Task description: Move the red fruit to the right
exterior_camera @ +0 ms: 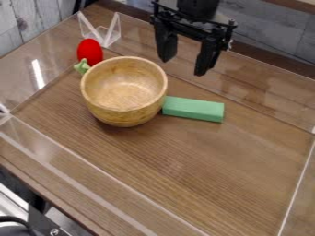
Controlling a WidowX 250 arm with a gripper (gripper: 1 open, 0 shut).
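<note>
At the upper left of the frame we see the red fruit (90,50), glossy and rounded, lying on the wooden table (185,175) with its small green leafy end pointing down toward the lower left. It sits just behind the rim of the wooden bowl (123,90), so close that we cannot tell whether the two touch. Behind the fruit, a pair of thin clear edges rise from the table's transparent wall (37,64) (a low see-through barrier that runs around the work surface).

Moving toward the centre, the bowl stands upright, pale inside, with nothing in it. Just to its right lies the flat green block (193,110), stretched out toward the right and touching, or very nearly touching, the bowl's lower right side.

Further right and higher, at the top centre of the frame, we find the gripper (182,51), dark and hanging above the table. Its fingers point downward with a clear gap between them, and nothing sits in that gap. It is well apart from the red fruit, which stays off to its left.
</note>
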